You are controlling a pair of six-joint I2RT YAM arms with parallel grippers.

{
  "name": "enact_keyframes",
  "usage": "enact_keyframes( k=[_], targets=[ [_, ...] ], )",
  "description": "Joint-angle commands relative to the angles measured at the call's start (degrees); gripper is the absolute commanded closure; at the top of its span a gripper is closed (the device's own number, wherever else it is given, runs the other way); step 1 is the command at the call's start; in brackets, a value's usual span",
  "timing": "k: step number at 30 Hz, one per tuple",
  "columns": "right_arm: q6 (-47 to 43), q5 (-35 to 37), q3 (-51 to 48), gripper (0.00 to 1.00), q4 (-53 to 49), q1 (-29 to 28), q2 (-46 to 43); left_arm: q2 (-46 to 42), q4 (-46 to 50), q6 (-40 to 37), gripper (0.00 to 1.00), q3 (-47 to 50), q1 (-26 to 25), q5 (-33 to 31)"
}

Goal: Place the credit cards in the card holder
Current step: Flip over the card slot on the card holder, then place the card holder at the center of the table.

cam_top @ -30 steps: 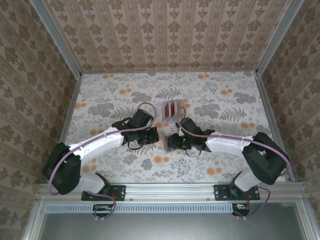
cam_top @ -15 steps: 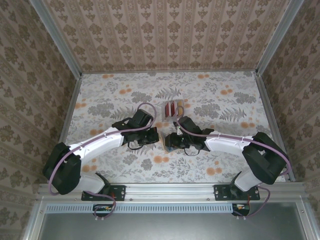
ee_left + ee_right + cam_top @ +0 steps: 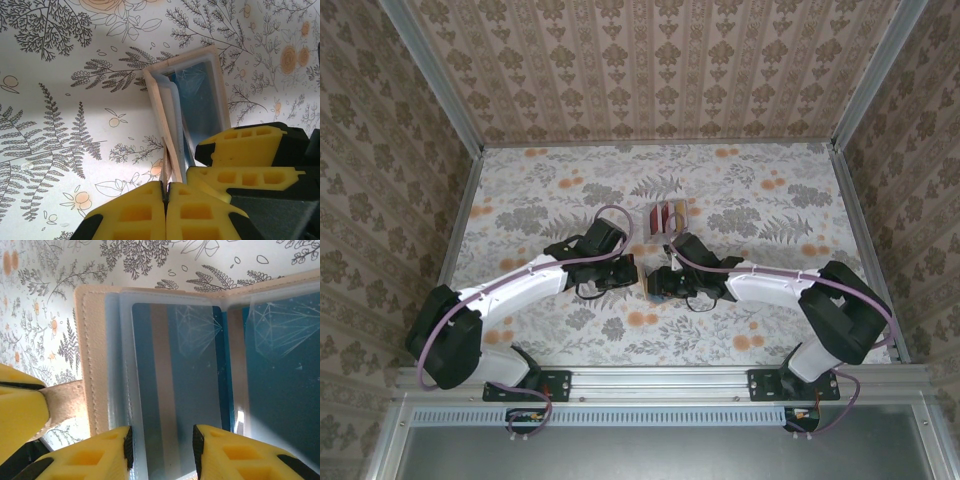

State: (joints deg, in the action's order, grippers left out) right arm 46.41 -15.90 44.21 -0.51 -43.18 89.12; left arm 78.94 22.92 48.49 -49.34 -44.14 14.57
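**Two-arm card insertion, seen from above and from both wrists.** The table [image 3: 520, 200], covered with a floral cloth, carries everything near its middle. The left arm [image 3: 520, 285] and right arm [image 3: 775, 285] reach inward from the near edge and meet there, one on each side of the card holder [image 3: 655, 284].

The card holder is a pinkish-tan folding wallet. It is spread open at the centre of the table, with its clear pockets over a blue lining turned toward the right wrist camera.

The left gripper [image 3: 165, 192] is clamped shut on the outer edge of one tan flap. This appears to steady the wallet and stop it folding closed, so the pocket mouth stays exposed to the other arm.

Just beyond the card holder, toward the far edge, a small pale rack [image 3: 667, 217] holds red and tan cards upright. These are probably the remaining supply.

A blue credit card [image 3: 175, 380] with a pale stripe sits largely inside the left-hand clear pocket. Its near end lies at the right gripper [image 3: 162, 452], whose fingers stand apart on either side of that end with no clamp on it visible. The spacing suggests that the card is being let go or nudged home. Whether the pads touch the plastic cannot be told.
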Motion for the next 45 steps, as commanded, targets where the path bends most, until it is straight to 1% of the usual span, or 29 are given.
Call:
enact_keyframes(
  k=[1, 9, 12, 18, 20, 24, 28, 30, 34, 36, 38, 40, 42, 45],
  targets=[
    [-1.04, 0.71, 0.88, 0.61, -2.57, -0.27, 0.29, 0.52, -0.42, 0.38, 0.97, 0.33, 0.28, 0.16],
    [-1.87, 2.32, 0.1, 0.63, -4.27, 0.59, -1.81, 0.09, 0.02, 0.2, 0.97, 0.77, 0.37, -0.41],
    [-1.71, 2.45, -0.67, 0.67, -4.03, 1.26, -2.53, 0.04, 0.03, 0.22, 0.97, 1.02, 0.5, -0.41],
    [-0.89, 1.75, -2.15, 0.79, -2.36, 1.96, -2.65, 0.03, 0.03, 0.03, 0.97, 1.31, 0.82, -0.48],
    [-0.71, 1.62, -2.55, 0.8, -2.05, 2.25, -2.55, 0.02, 0.1, -0.01, 0.97, 1.6, 1.01, -0.51],
    [-0.29, 1.58, -3.45, 0.81, -1.83, 2.91, -2.46, -0.02, -0.04, -0.15, 0.97, 2.92, 1.43, -0.84],
    [-0.27, 1.89, -4.36, 0.78, -2.28, 3.49, -3.07, -0.82, -0.25, 0.27, 0.97, 5.15, 2.12, -2.0],
    [-0.44, 2.25, -4.65, 0.74, -2.68, 3.82, -3.66, -1.42, -0.56, 0.29, 0.95, 6.29, 2.56, -2.6],
    [-2.0, 3.88, -4.15, 0.7, -5.69, 4.27, -4.76, -1.44, -0.5, -0.13, 0.84, 7.57, 4.08, -2.87],
    [-3.04, 4.75, -3.62, 0.69, -7.87, 4.58, -5.42, -1.18, -0.55, -0.53, 0.75, 7.88, 4.66, -2.8],
    [-4.07, 6.24, -3.38, 0.68, -10.23, 5.07, -6.89, -0.85, -0.01, -1.17, 0.69, 7.71, 5.39, -2.75],
    [-4.61, 7.04, -3.49, 0.68, -11.61, 5.85, -8.45, -0.81, 0.66, -1.88, 0.61, 7.28, 6.11, -2.88],
    [-4.91, 7.2, -3.75, 0.68, -12.28, 6.75, -9.04, -0.89, 1.56, -2.94, 0.57, 6.43, 7.0, -2.88],
    [-5.49, 7.29, -3.53, 0.66, -12.86, 7.9, -11.31, -1.15, 3.79, -5.18, 0.55, 4.15, 8.46, -3.13]
  ],
)
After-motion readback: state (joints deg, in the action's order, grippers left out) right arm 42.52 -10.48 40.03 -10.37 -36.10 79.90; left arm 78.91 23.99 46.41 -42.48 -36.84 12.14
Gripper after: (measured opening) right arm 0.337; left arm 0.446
